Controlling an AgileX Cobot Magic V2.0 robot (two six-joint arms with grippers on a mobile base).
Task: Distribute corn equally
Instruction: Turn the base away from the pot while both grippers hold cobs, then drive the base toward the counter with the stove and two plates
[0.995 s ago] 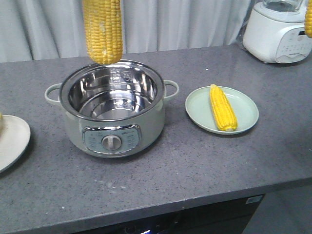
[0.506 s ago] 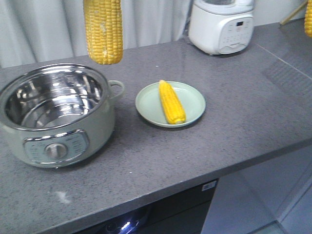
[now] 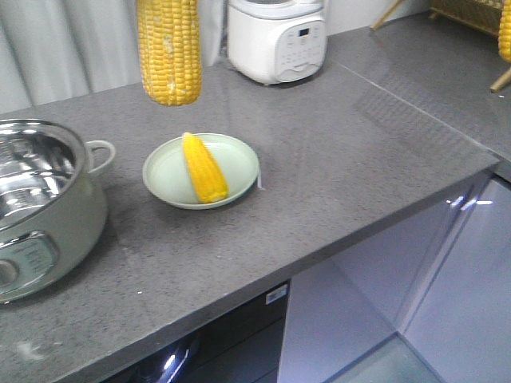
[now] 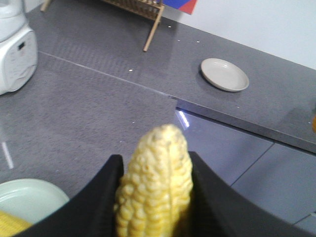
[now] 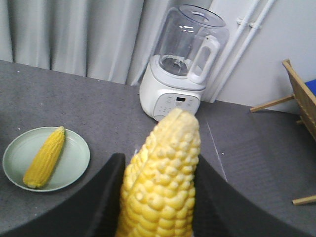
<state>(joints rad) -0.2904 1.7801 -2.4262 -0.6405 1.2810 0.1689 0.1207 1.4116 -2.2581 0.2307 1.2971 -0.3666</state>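
In the front view a corn cob (image 3: 168,52) hangs point-down from the top left, above the counter beside the green plate (image 3: 240,154). A second corn cob (image 3: 204,167) lies on that plate. A sliver of a third cob (image 3: 505,32) shows at the right edge. In the left wrist view my left gripper (image 4: 155,159) is shut on a cob (image 4: 157,187) between its black fingers. In the right wrist view my right gripper (image 5: 158,159) is shut on another cob (image 5: 162,182), with the green plate (image 5: 74,153) and its cob (image 5: 45,156) to the lower left.
A steel-lined electric pot (image 3: 48,215) stands at the left. A white blender (image 3: 277,40) sits at the back. A bare beige plate (image 4: 224,75) lies on the far counter section near a wooden rack (image 4: 148,15). The counter's edge (image 3: 383,227) drops off to the right.
The front view has swung to the right: pot, green plate and blender have slid left in frame. Both held cobs keep their places in frame.
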